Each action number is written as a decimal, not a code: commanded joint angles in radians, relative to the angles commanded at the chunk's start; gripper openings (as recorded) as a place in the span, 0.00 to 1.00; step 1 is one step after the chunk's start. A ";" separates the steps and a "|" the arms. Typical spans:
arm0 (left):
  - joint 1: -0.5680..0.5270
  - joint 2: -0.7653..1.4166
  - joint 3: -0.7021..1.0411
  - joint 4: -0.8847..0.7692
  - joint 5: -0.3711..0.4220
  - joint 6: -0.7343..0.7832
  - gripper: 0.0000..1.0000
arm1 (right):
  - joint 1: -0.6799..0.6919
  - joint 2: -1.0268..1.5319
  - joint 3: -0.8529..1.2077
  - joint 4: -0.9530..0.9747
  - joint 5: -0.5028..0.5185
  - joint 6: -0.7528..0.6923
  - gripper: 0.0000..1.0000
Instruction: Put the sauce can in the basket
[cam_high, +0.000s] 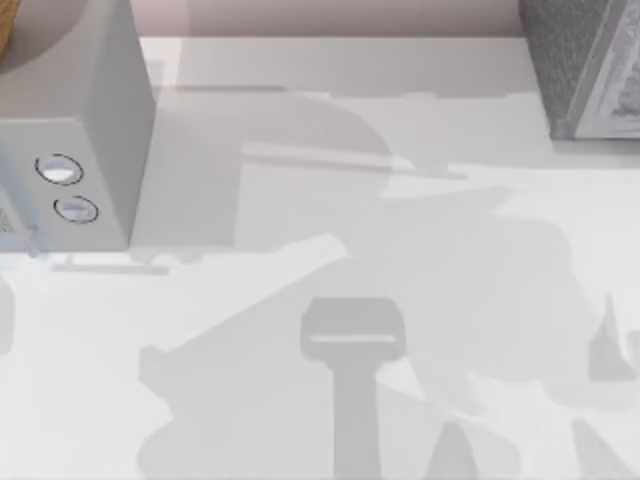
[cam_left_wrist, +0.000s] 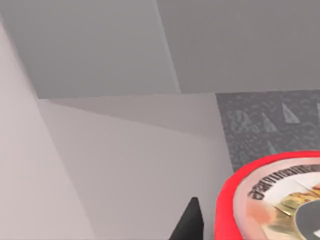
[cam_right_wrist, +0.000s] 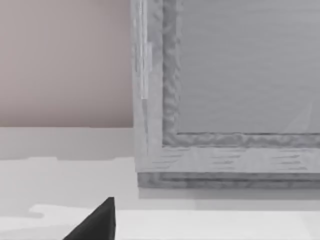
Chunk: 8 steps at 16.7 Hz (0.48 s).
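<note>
Filling the left wrist view's corner, round red-rimmed sauce can (cam_left_wrist: 272, 200), glossy printed label; pincer state untellable.

sauce can (cam_left_wrist: 270, 200) cut off at frame edge, grey box (cam_high: 590, 60) cropped

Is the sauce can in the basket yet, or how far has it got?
Not visibly done. The left wrist view shows the sauce can close to a dark fingertip, but a grip cannot be confirmed. The right wrist view faces a grey box. The wooden thing at the top view's corner may be the basket.
</note>
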 joint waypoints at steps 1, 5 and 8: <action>-0.001 0.070 0.075 -0.050 -0.006 0.012 0.00 | 0.000 0.000 0.000 0.000 0.000 0.000 1.00; -0.004 0.277 0.289 -0.206 -0.032 0.050 0.00 | 0.000 0.000 0.000 0.000 0.000 0.000 1.00; -0.004 0.335 0.348 -0.256 -0.043 0.062 0.00 | 0.000 0.000 0.000 0.000 0.000 0.000 1.00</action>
